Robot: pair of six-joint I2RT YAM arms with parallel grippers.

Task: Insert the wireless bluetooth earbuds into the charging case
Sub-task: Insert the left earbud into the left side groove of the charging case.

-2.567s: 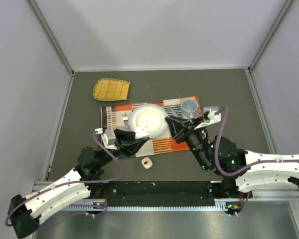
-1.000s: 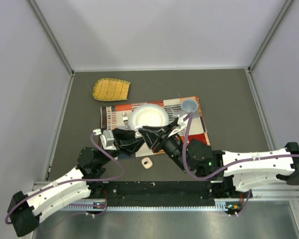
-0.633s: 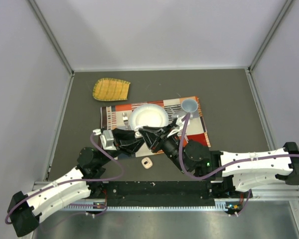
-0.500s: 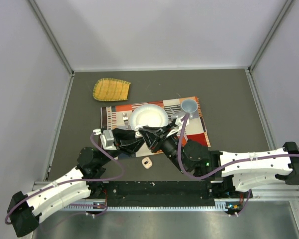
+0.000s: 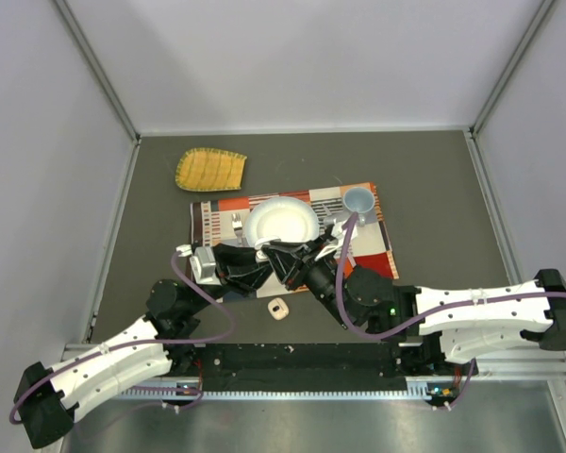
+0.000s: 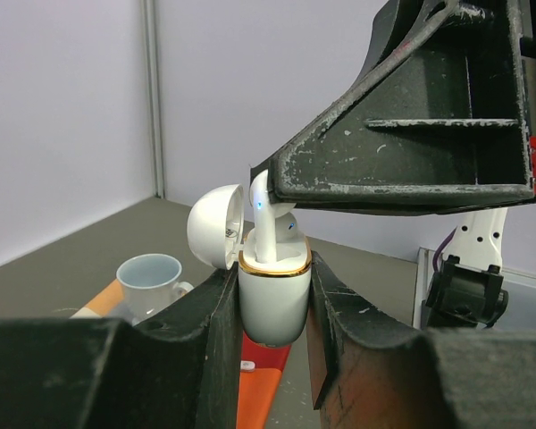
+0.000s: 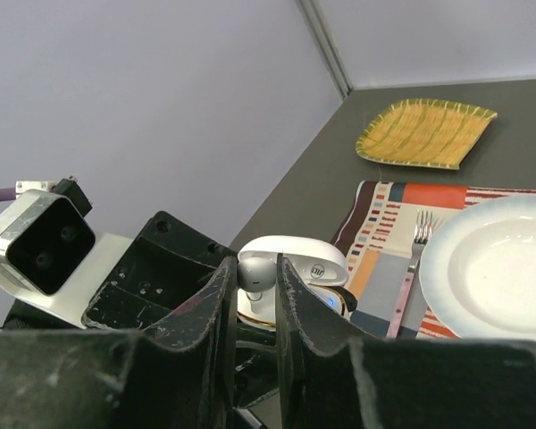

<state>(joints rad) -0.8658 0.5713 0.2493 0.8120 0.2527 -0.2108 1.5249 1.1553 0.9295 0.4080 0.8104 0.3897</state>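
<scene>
My left gripper (image 5: 260, 258) is shut on the white charging case (image 6: 272, 299), which has a gold rim. It holds the case upright above the mat with the lid (image 6: 216, 225) open. My right gripper (image 7: 254, 270) is shut on a white earbud (image 7: 255, 277) directly over the case. The earbud (image 6: 266, 219) stands stem-down in the case opening, with a blue light on it. From above, both grippers meet at the case (image 5: 267, 251) near the plate's front edge. A second earbud cannot be made out.
A patterned placemat (image 5: 368, 250) holds a white plate (image 5: 281, 224), a fork (image 5: 237, 225) and a pale blue cup (image 5: 358, 200). A yellow woven dish (image 5: 210, 169) lies at the back left. A small pale object (image 5: 279, 309) lies on the table in front of the mat.
The right gripper swung left from beside the cup to the case in my left gripper. Over the last second it edged a little further in. The left arm stayed still.
</scene>
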